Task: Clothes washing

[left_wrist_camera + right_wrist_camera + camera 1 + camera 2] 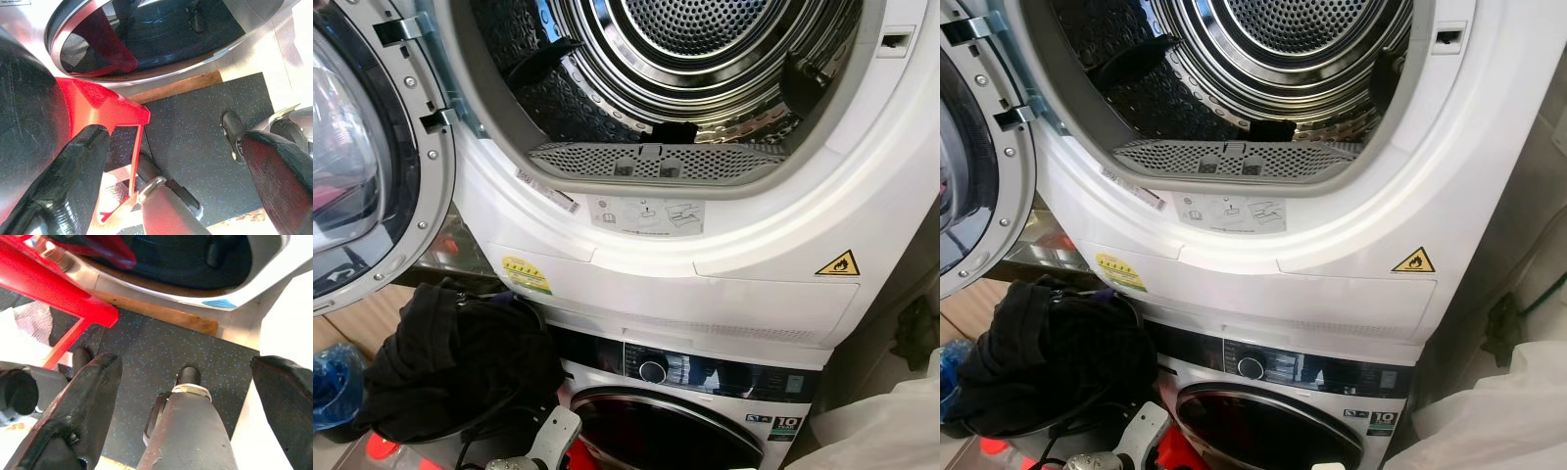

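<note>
A heap of black clothes (450, 362) lies at the lower left, in a dark tub (98, 107) beside the machines. The upper machine's drum (705, 59) stands open, with a small dark shape (671, 130) low at its front, behind the lint filter (651, 162). The lower washer's round door (666, 431) is closed. My left gripper (176, 181) hangs low by the red frame, open, with nothing between its fingers (73, 186). My right gripper (186, 401) also hangs open and empty above the dark floor mat (146, 347). Part of my silver left arm (548, 441) shows beside the clothes.
The upper machine's door (362, 147) is swung open to the left. A blue bag (333, 382) sits at the far left and a white cloth or bag (891, 421) at the lower right. My own legs (190, 431) stand on the mat.
</note>
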You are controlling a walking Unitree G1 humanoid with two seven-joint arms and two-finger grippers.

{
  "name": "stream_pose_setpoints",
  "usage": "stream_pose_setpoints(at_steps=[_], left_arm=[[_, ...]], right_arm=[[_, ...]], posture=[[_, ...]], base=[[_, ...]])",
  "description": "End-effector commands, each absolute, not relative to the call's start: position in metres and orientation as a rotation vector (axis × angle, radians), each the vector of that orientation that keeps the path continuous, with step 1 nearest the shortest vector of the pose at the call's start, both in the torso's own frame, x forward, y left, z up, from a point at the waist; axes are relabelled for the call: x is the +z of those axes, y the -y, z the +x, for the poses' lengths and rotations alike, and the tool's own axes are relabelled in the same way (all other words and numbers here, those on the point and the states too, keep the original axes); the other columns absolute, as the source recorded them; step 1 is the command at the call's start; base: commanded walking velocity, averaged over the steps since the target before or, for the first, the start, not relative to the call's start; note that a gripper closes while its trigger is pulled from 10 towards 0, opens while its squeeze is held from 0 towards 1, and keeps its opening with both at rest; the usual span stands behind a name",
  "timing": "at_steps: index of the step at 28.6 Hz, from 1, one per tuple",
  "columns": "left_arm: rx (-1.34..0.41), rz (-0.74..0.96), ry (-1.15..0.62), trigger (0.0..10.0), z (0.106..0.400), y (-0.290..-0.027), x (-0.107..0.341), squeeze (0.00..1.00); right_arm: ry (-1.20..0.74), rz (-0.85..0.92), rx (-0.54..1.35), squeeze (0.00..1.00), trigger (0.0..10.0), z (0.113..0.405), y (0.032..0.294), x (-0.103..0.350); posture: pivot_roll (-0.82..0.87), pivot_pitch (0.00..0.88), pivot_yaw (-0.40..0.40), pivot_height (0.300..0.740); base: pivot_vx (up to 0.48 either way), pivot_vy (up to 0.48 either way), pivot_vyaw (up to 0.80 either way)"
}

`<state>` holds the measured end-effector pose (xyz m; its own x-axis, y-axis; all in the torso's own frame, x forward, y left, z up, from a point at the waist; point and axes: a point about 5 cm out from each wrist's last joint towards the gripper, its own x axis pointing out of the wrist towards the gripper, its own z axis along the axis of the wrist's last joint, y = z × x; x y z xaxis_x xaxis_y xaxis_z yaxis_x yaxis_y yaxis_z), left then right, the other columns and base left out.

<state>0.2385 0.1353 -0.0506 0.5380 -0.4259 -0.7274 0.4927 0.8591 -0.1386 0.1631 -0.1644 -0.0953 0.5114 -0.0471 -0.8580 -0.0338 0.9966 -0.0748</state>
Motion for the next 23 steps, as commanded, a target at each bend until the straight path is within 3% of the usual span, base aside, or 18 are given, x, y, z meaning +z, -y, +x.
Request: stream_pose_setpoints(at_steps=[1, 5, 15, 23], left_arm=[[-0.551, 0.108, -0.839, 10.0, 0.240, -0.140, -0.049, 0.00], [-0.548, 0.106, -0.836, 10.0, 0.240, -0.140, -0.049, 0.00], [-0.611, 0.131, -0.802, 10.0, 0.246, -0.134, -0.044, 0.00], [-0.970, 0.116, -0.635, 10.0, 0.260, -0.102, -0.018, 0.00]], right_arm=[[-0.993, -0.018, -0.031, 0.00, 10.0, 0.165, 0.157, -0.094], [-0.855, 0.108, -0.068, 0.00, 10.0, 0.183, 0.155, -0.083], [-0.853, 0.038, -0.062, 0.00, 10.0, 0.188, 0.157, -0.082], [-0.875, 0.027, -0.047, 0.00, 10.0, 0.181, 0.155, -0.085]], posture=[[-0.12, 0.008, 0.148, 0.740], [-0.12, 0.006, 0.149, 0.740], [-0.12, 0.003, 0.147, 0.740], [-0.11, 0.006, 0.149, 0.740]], base=[[0.000, 0.000, 0.00], [0.000, 0.000, 0.00], [0.000, 0.000, 0.00], [0.000, 0.000, 0.00]])
